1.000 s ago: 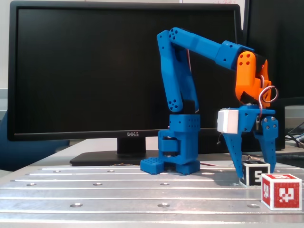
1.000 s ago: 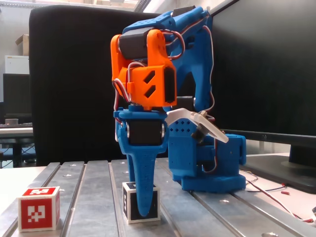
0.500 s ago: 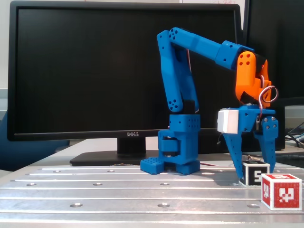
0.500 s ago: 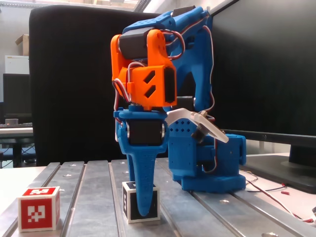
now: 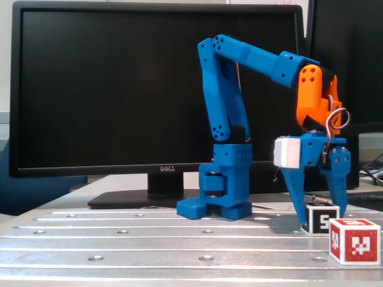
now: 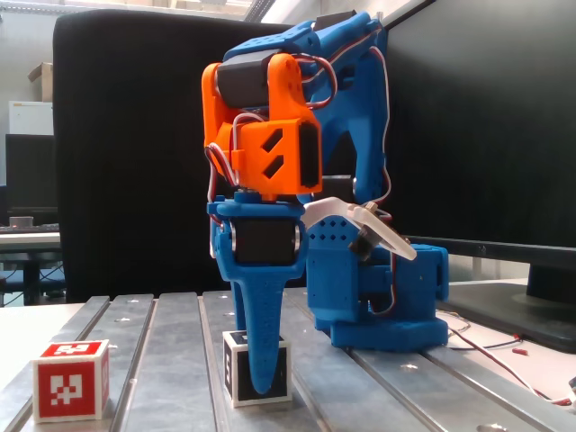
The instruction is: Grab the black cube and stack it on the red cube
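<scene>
The gripper [image 5: 317,216] reaches down with its jaws closed on the black cube [image 5: 321,219]. The red cube [image 5: 354,240] sits near the black cube.

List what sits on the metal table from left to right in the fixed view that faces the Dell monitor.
Arm's blue base → gripper, fingers down around the black cube → black cube → red cube, nearest the right edge and standing apart from the black cube.

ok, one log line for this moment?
gripper: closed on black cube | black cube: on table, not lifted | red cube: apart, unstacked
</scene>
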